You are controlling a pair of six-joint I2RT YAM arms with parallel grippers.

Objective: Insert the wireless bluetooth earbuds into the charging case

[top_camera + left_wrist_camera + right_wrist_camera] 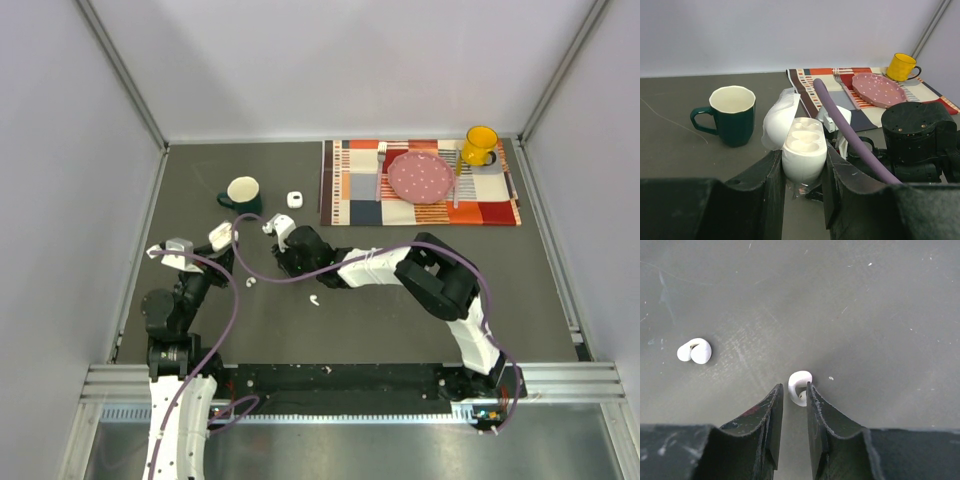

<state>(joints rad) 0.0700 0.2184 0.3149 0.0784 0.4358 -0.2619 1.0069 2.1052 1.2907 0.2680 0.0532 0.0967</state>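
**Right gripper** (795,388): the jaws are narrowly apart and point down at the dark grey worktop (880,315). A small white curved plastic earbud (800,381) is lodged between the tips. It touches one finger, but a sliver of gap shows at the other, so I cannot tell whether it is firmly pinched. A second white earbud (695,351) lies loose on the worktop, to one side and apart from the fingers.

**Left gripper** (803,167): the jaws are pressed together on a glossy white oval charging case (804,142). The case is held upright with its hinged lid (780,120) thrown open. Its moulded recesses appear empty.

**Surroundings:**
- Both grippers are close together toward the worktop's left edge.
- In the top view, one loose earbud (250,282) and a further loose earbud (314,299) lie nearer the near edge. Whether either is one already noted cannot be told.
- A dark green ceramic mug (732,117) stands just beyond the case, and a small white closed box (295,199) sits near it.
- A striped placemat (350,205) carrying a pink plate (420,178) and a yellow mug (481,143) occupies the far right corner.

**Progress, as judged:** early. No earbud is seated, and the first pick-up is in hand. Securing it, carrying it to the case, seating it and collecting the rest all remain.
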